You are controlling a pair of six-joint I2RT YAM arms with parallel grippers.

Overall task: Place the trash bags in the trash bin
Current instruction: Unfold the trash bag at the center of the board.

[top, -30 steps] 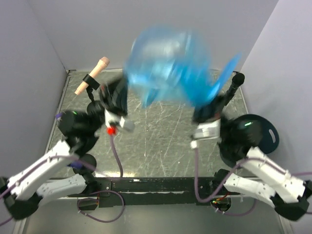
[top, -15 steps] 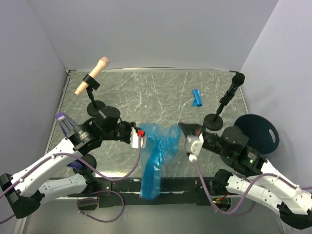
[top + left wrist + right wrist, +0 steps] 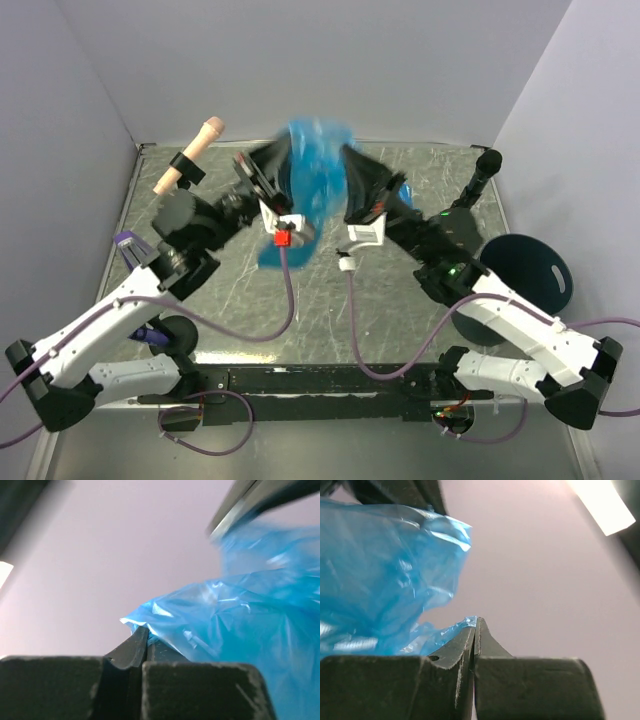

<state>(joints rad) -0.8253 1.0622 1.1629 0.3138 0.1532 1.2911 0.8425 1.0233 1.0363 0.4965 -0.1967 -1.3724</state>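
A bright-blue crinkly trash bag (image 3: 305,185) hangs in the air above the middle of the table, stretched between both raised arms. My left gripper (image 3: 268,160) is shut on the bag's left edge; in the left wrist view the film (image 3: 235,625) bunches out from the shut tips (image 3: 145,631). My right gripper (image 3: 348,158) is shut on the right edge; the right wrist view shows film (image 3: 385,575) pinched at its tips (image 3: 476,621). A small blue roll (image 3: 403,190) peeks out behind the right arm. The dark navy trash bin (image 3: 535,272) stands at the right, partly hidden by that arm.
A microphone stand with a peach microphone (image 3: 203,137) stands at the back left. A black microphone (image 3: 486,162) on its stand rises at the back right, close to the bin. Lilac walls close in the left, back and right sides.
Both arms have swung up and back from low near the front edge, lifting the bag with them. It hung long and limp half a second ago; now it is bunched high between the grippers.
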